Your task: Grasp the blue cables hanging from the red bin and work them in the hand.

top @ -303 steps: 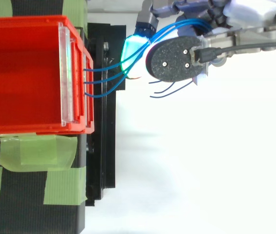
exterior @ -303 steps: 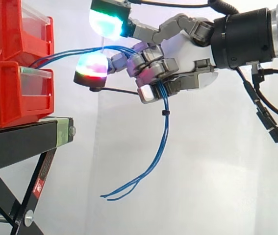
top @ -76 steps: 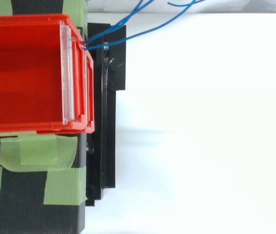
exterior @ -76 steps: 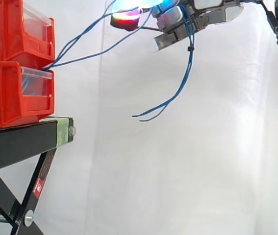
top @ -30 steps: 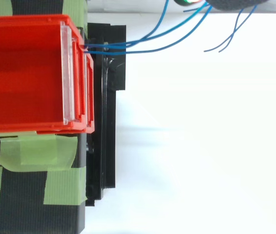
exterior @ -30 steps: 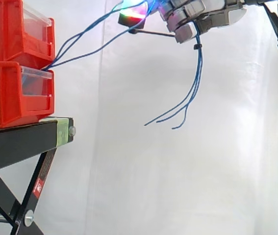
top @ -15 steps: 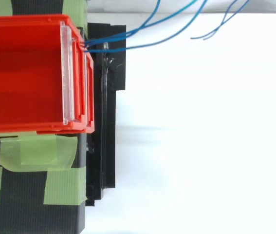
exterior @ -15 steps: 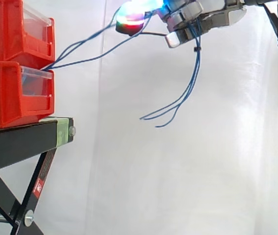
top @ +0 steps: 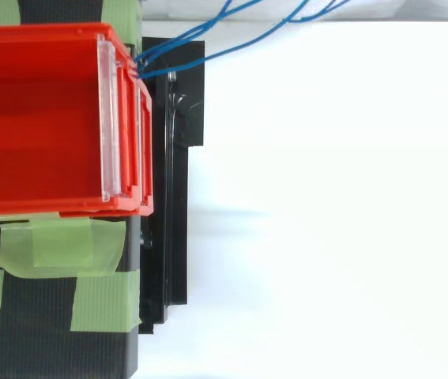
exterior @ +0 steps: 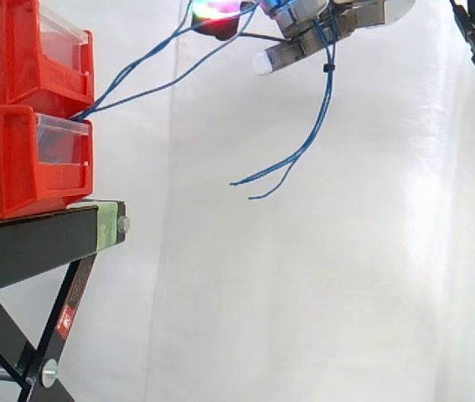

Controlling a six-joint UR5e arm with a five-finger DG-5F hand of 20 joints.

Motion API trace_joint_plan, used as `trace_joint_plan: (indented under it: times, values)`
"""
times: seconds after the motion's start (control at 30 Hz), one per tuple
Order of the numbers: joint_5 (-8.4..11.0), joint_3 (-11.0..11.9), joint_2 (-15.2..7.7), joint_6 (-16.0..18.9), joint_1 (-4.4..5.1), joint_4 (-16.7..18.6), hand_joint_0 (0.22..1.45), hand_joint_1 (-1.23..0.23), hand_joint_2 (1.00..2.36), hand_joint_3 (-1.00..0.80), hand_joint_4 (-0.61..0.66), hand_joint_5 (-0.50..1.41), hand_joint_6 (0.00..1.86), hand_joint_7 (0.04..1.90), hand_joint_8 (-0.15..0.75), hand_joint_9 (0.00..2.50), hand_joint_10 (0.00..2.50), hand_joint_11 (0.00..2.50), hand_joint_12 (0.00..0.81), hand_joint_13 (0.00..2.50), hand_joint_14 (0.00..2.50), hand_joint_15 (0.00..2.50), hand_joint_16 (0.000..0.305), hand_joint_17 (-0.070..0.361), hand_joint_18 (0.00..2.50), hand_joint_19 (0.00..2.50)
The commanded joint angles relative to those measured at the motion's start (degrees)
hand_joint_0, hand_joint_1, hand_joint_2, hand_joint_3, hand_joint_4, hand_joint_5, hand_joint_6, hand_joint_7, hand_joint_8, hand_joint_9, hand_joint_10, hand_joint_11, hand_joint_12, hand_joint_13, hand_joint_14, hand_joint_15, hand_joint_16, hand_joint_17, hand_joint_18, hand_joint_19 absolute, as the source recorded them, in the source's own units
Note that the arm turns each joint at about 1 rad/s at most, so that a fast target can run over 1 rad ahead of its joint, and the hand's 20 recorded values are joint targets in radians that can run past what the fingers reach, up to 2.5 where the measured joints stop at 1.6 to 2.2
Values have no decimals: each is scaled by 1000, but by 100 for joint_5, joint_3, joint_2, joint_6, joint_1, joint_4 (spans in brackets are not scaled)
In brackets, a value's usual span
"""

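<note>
The cables (exterior: pixel 327 88) are blue, the bins (exterior: pixel 11 159) red, the stand (exterior: pixel 28 251) black with pale green tape patches (top: pixel 58 245), the curtain (exterior: pixel 346 293) white.

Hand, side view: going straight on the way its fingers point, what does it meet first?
The hand, shut on the blue cables, points left, level with the upper red bin. From above, the cables run off beyond that bin, so it may pass beside it.

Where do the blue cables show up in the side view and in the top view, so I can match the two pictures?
Side view: the blue cables climb from under the front of the upper red bin to the hand at the top edge, then dangle free.
Top view: they leave the bin's front and run off the top edge.
Shared landmark: the upper red bin.
</note>
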Motion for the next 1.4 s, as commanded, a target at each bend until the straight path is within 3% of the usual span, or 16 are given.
trace_joint_plan:
  times: [0.0,0.07,0.1,0.2,0.27,0.37,0.43,0.47,0.6,0.67,0.8,0.93,1.17,1.23,1.3,1.37]
  values:
    - [-7,8,0,12,3,17,1269,-713,1133,374,165,268,170,1265,363,285,2500,1922,437,441,2500,1278,45,102,553,706]
    - [1,17,0,29,3,17,1216,-740,1001,215,184,278,163,1272,376,302,2500,1934,437,487,2500,1302,44,98,754,918]
    - [1,17,0,38,3,17,1175,-748,1008,9,199,290,142,1293,377,303,2500,1942,443,504,2500,1320,43,98,828,998]
    - [10,34,0,73,12,8,1118,-742,1017,-219,219,295,127,1303,385,309,2500,1964,446,527,2500,1326,43,97,938,1159]
    - [19,25,0,99,29,0,1220,-736,1015,-120,207,313,158,1293,379,319,2500,1941,444,484,2500,1280,44,98,711,820]
    - [54,25,0,152,29,0,1357,-702,1008,326,159,367,315,1267,354,379,2500,1904,436,472,2500,1215,46,102,460,544]
    - [89,25,0,214,29,8,1334,-706,1005,303,145,371,330,1265,354,386,2500,1929,433,490,2500,1251,45,101,530,602]
    - [98,25,0,249,29,17,1248,-725,1001,250,163,352,288,1279,361,383,2500,1984,443,514,2500,1293,43,98,703,798]
    - [168,25,0,556,29,17,1160,-737,1017,-246,193,347,135,1324,376,365,2500,1984,443,523,2500,1321,43,97,854,1012]
    - [186,25,0,618,38,17,1268,-726,1018,-117,182,363,160,1311,368,355,2500,1946,436,477,2500,1256,43,96,601,687]
    - [212,25,0,890,47,17,1386,-703,1010,320,131,405,249,1308,340,392,2500,1925,427,459,2500,1218,46,103,396,502]
    - [309,34,0,1778,56,-27,1409,-700,1008,349,96,433,228,1319,333,402,2500,1898,417,457,2500,1226,46,103,378,497]
    - [300,25,0,1972,56,-44,1421,-702,1009,305,78,453,213,1339,323,414,2500,1942,412,450,2500,1241,45,100,374,540]
    - [300,25,0,2086,56,-88,1367,-729,1015,84,94,429,215,1332,327,402,2500,1971,412,457,2500,1277,43,97,465,642]
    - [300,25,0,2103,65,-123,1172,-773,1020,-232,156,372,189,1328,344,356,2500,1968,412,496,2500,1344,39,89,857,1219]
    - [300,25,0,2121,82,-326,1056,-780,1019,-367,203,345,114,1337,360,336,2500,1984,423,506,2500,1381,40,89,1051,1561]
